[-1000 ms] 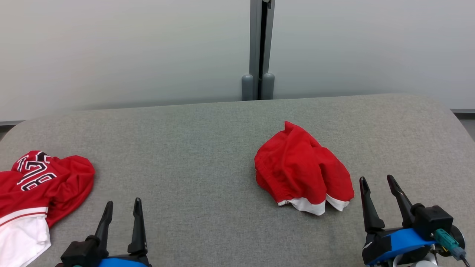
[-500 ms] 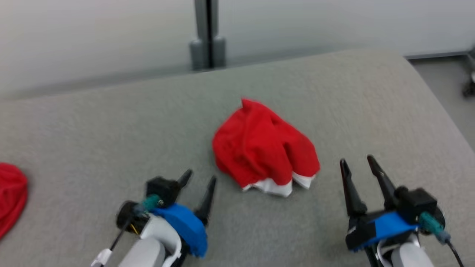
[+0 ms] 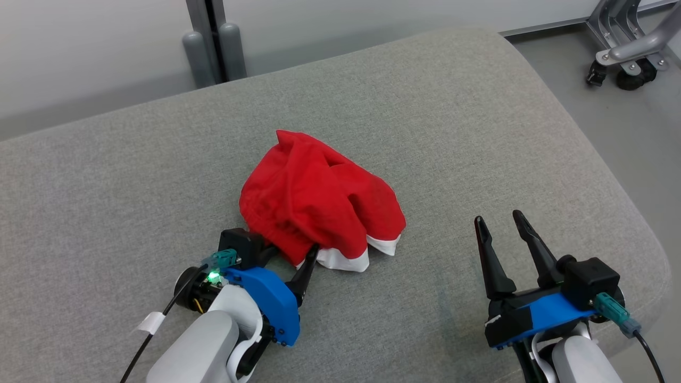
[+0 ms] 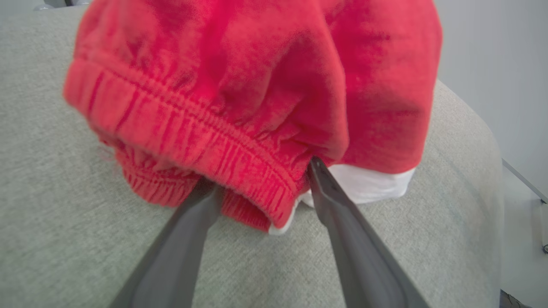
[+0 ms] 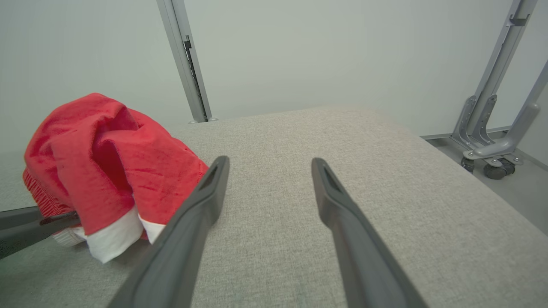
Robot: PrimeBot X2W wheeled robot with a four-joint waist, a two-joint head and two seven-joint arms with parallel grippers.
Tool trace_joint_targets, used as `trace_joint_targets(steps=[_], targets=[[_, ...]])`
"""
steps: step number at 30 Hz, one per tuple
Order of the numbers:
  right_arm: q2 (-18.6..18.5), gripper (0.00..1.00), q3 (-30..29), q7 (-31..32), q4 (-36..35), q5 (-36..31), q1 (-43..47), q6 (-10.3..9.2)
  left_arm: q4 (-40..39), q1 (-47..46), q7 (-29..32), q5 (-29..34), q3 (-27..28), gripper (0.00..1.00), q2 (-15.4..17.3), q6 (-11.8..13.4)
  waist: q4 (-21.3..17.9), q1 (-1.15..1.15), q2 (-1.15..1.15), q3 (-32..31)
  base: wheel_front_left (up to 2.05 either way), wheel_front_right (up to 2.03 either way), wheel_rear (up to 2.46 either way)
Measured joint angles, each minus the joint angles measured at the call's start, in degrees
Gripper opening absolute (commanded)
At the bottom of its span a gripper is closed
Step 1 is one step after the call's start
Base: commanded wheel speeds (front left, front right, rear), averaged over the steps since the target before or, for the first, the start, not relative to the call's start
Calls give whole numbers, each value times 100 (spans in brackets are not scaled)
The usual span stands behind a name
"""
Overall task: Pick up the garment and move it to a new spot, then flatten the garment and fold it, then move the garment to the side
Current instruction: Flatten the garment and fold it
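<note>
The garment (image 3: 319, 207) is a crumpled red heap with white hems, lying in the middle of the grey padded table (image 3: 452, 133). My left gripper (image 3: 292, 250) is at its near left edge, turned on its side and open. In the left wrist view the left gripper (image 4: 261, 175) has a fold of the garment's (image 4: 257, 85) ribbed red waistband between its spread fingers. My right gripper (image 3: 498, 218) stands open and empty to the right of the heap, apart from it. The right wrist view shows the right gripper (image 5: 269, 162) over bare table, with the garment (image 5: 107, 162) at the left.
The table's rounded right edge drops to a grey floor where a wheeled metal stand (image 3: 622, 48) is parked. A grey post (image 3: 213, 48) rises against the pale wall behind the table. Bare table surface lies on all sides of the heap.
The head camera has swung to the right, so the whole picture has shifted. My left arm has reached in to the garment's near edge, and its open fingers now straddle the waistband.
</note>
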Motion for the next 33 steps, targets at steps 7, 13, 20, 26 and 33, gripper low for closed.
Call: trace_joint_targets(steps=[7,13,20,26,33], targets=[[0,100,33,-4,-44,-1,10,0,-164,-128,-439,-282,-189,0,41,0,71,0,-1,-125,0,0,0],[1,100,99,-5,-8,-1,19,1,-468,-916,-645,-383,-354,0,-93,1,150,0,-1,-241,0,0,0],[2,100,250,-5,19,12,17,0,-624,-2243,-338,-559,-847,0,-463,0,62,0,-1,-293,0,0,0],[-1,100,344,-5,35,93,13,0,-523,-3008,-712,-933,-1016,0,-701,0,-126,0,-1,-269,0,0,0],[-3,100,166,-5,-2,20,12,0,-545,-3151,-1166,-1842,-991,0,-810,0,113,0,-1,-167,0,0,0]])
